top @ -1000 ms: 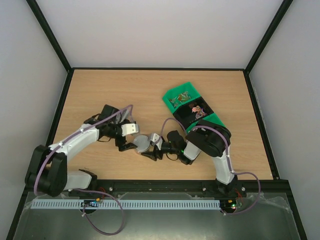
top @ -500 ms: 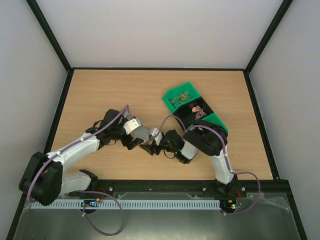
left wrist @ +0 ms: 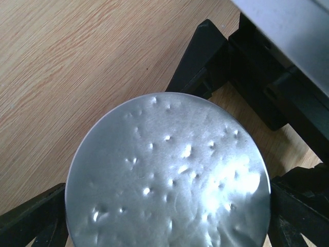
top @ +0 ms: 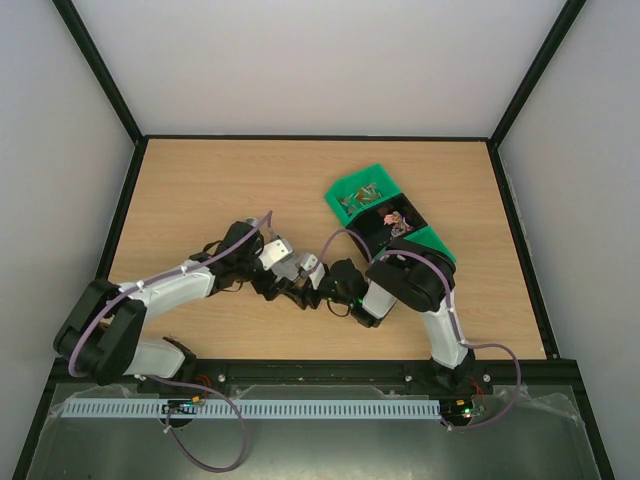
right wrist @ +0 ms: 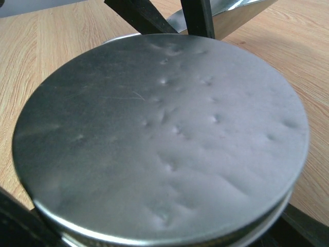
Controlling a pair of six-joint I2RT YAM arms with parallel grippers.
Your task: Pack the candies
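Observation:
A round silver tin (top: 291, 273) with a dented lid (left wrist: 169, 180) sits between both grippers near the table's middle. My right gripper (right wrist: 164, 226) is shut on the tin, a black finger (right wrist: 15, 221) at each lower side of it. My left gripper (left wrist: 169, 218) is open, and its fingers (left wrist: 31, 216) straddle the lid from the opposite side. I cannot see them pressing on it. The candies (top: 397, 218), pink and white bits, lie in the dark compartment of a green bin (top: 432, 240) at the right.
The green bin's far compartment (top: 360, 195) holds more small pieces. The right arm's elbow (top: 410, 280) hangs close to the bin's near end. A black frame (top: 320, 137) edges the wooden table (top: 200, 190).
The left arm swung right, and its open jaws now straddle the lid. The right gripper kept its hold on the tin and shifted it slightly away from the bases.

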